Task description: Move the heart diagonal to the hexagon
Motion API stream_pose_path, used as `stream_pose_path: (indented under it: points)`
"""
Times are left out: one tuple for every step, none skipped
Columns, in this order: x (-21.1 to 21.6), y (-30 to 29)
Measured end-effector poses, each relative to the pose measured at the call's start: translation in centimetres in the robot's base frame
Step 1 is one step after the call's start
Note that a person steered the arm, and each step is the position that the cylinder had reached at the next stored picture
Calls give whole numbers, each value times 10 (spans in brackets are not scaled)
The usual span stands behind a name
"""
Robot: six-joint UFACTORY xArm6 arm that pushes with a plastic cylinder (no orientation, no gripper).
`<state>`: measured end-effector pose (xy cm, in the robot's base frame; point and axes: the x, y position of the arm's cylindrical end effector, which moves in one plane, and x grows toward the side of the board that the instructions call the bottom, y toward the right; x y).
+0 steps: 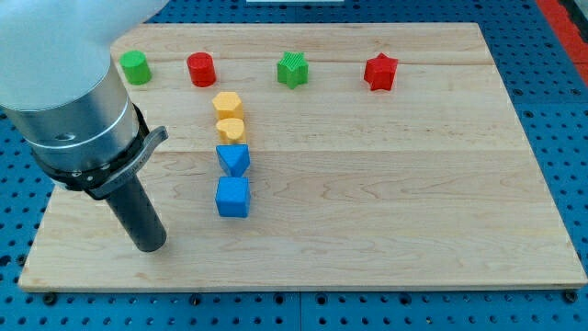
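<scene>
The yellow hexagon [227, 103] lies at the upper middle-left of the wooden board [386, 184]. The yellow heart [230, 129] sits directly below it, touching or nearly touching it. My tip [149, 246] rests on the board near the lower left, well below and to the left of the heart, about a block's width left of the blue cube [232, 197]. It touches no block.
A blue triangle [233, 158] lies just below the heart, with the blue cube below that. Along the top edge stand a green cylinder [135, 67], a red cylinder [200, 69], a green star [292, 70] and a red star [379, 72].
</scene>
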<state>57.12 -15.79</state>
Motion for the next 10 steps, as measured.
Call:
stream_pose_path:
  points:
    - [0, 0]
    - [-4, 5]
    - [-6, 3]
    - [-6, 9]
    - [-15, 23]
    - [-43, -4]
    - [-104, -7]
    - [-139, -4]
    - [-184, -12]
    - [-192, 54]
